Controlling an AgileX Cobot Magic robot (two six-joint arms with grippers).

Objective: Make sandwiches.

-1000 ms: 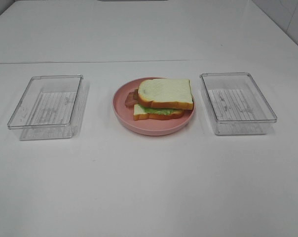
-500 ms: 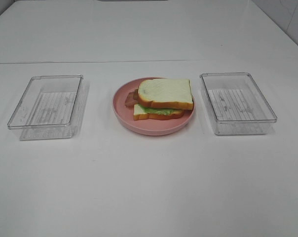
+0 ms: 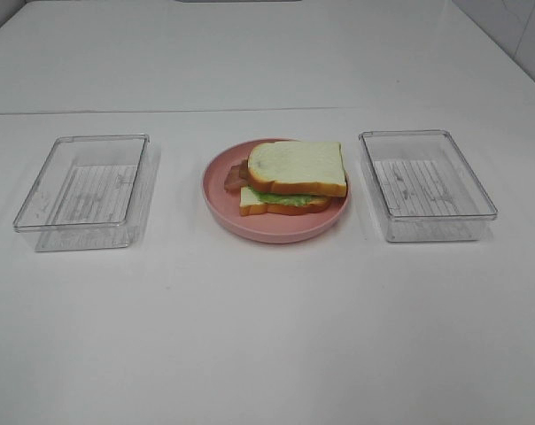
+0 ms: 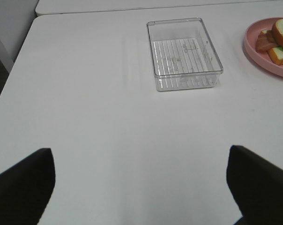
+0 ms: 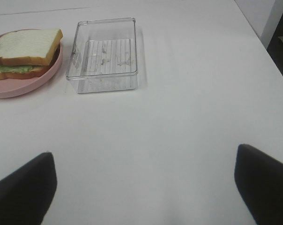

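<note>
We see one sandwich (image 3: 294, 177) sitting on a round pink plate (image 3: 228, 212) in the middle of the white tabletop (image 3: 267, 328). Green lettuce (image 3: 281, 199) peeks out between the bread slices. A clear tray (image 3: 83, 190) sits to the left of the plate and another clear tray (image 3: 425, 184) to the right. Our left hand (image 4: 140, 185) is wide open and holds nothing. Our right hand (image 5: 146, 185) is wide open too, over bare tabletop.

White table (image 3: 267, 336), pink plate (image 3: 250, 217) at centre, clear trays left (image 3: 37, 221) and right (image 3: 480, 217)
</note>
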